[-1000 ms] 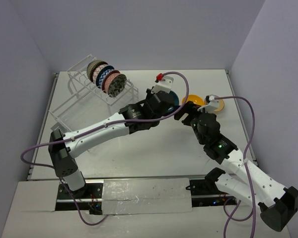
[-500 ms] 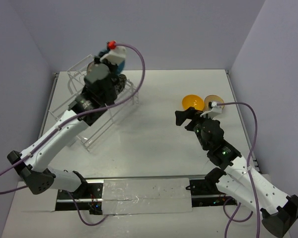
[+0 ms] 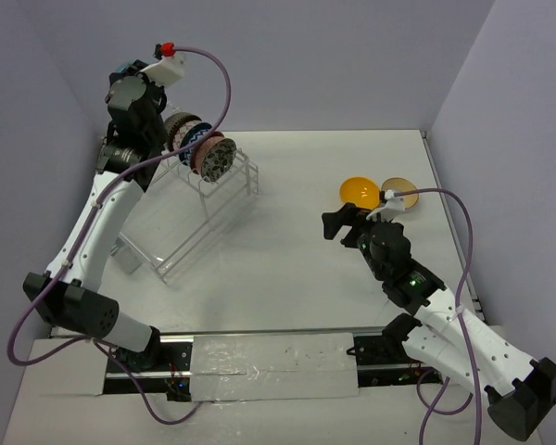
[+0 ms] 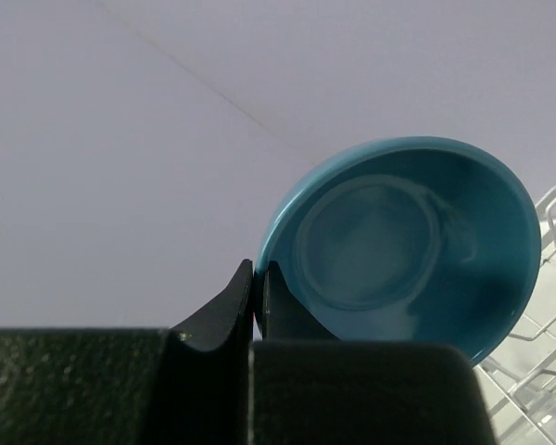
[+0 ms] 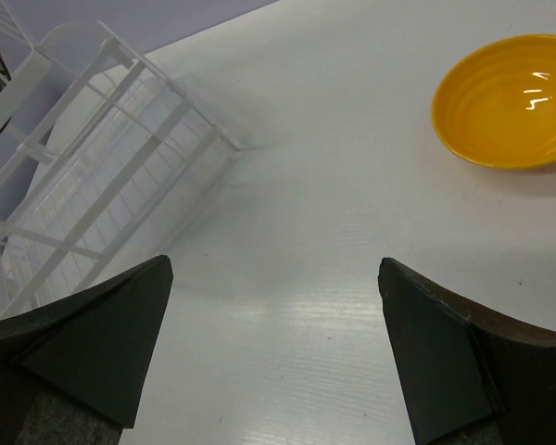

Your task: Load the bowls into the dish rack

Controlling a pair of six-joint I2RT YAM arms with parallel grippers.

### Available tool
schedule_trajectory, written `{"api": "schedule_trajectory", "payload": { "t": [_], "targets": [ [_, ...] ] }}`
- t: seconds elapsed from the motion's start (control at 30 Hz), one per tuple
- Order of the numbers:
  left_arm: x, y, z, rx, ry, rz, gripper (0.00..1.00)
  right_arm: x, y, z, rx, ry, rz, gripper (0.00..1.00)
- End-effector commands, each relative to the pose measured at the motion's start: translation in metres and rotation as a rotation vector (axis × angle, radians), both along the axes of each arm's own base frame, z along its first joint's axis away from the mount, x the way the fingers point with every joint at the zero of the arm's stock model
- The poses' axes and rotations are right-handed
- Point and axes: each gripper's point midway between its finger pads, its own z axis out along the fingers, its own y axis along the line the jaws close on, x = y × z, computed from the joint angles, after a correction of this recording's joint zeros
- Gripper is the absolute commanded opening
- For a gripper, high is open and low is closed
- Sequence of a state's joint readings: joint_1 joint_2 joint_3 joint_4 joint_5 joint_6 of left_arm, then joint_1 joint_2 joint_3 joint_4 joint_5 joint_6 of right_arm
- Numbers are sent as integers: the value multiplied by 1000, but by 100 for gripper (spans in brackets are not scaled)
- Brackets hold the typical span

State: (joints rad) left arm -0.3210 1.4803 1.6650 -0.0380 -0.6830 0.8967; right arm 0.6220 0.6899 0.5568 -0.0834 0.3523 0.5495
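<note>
**Left end effector** (image 4: 258, 278): It is closed tight on the small round teal glazed bowl (image 4: 408, 241), whose rim is pinched between the two fingers. The bowl is held aloft near the far left end of the large white wire dish rack (image 3: 181, 199), with its hollow turned to the wrist camera.

**Right end effector** (image 5: 273, 269): The jaws are spread wide and nothing is held. It hovers over the white table (image 5: 334, 306).

**Handling:** The teal bowl is judged rigid, light, slick with glaze, and liable to chip if knocked on wire. It is gripped at a single point on the rim, so some swing in the grip is to be expected. Slow lowering on edge into a slot is advised.

**Other bowls:**
- A row of patterned bowls (image 3: 204, 148) stands on edge in the top tier.
- The orange-yellow round bowl (image 5: 510, 111) lies mouth up on the table, ahead and to the right of the right end effector.
- The tan round bowl (image 3: 403, 188) lies just beside it and is partly hidden.
- For both bowls on the table, the rim is judged the only practical place to take hold.

**Obstructions:**
- Part of the top tier is filled by the seated bowls. Whether slots behind them are free cannot be told, as the left arm hides that end.
- A purple cable (image 3: 224, 88) loops above the rack and could snag on the way down.
</note>
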Motion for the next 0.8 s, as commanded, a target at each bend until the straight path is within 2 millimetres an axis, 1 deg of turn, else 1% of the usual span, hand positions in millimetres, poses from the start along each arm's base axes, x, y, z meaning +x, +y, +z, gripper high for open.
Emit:
{"api": "schedule_trajectory", "payload": {
  "t": [0.0,0.07,0.13,0.17,0.2,0.27,0.37,0.57,0.63,0.77],
  "targets": [
    [22,-8,13,45,-31,-71,0,-3,-2,-6,-27,3,5,100],
    [29,-10,4,48,-15,-89,0,-3,-4,-9,-37,8,0,100],
    [38,-9,-12,56,18,-91,0,-3,-5,-10,-39,9,-3,100],
    [40,-6,-14,58,13,-77,0,-3,-5,-12,-38,10,-1,100],
    [46,-5,-23,68,34,-72,0,-3,-4,-12,-35,8,-2,100],
    [55,-2,-35,71,55,-59,0,-3,-3,-13,-33,10,2,100],
    [61,0,-45,82,77,-42,0,-2,-3,-15,-41,17,3,100],
    [63,0,-67,76,115,-41,0,-1,-3,-19,-41,20,0,100],
    [63,-2,-75,70,135,-54,0,-1,-1,-20,-37,24,4,100],
    [62,-9,-85,65,160,-76,0,0,2,-21,-34,30,12,100]
  ]
}}
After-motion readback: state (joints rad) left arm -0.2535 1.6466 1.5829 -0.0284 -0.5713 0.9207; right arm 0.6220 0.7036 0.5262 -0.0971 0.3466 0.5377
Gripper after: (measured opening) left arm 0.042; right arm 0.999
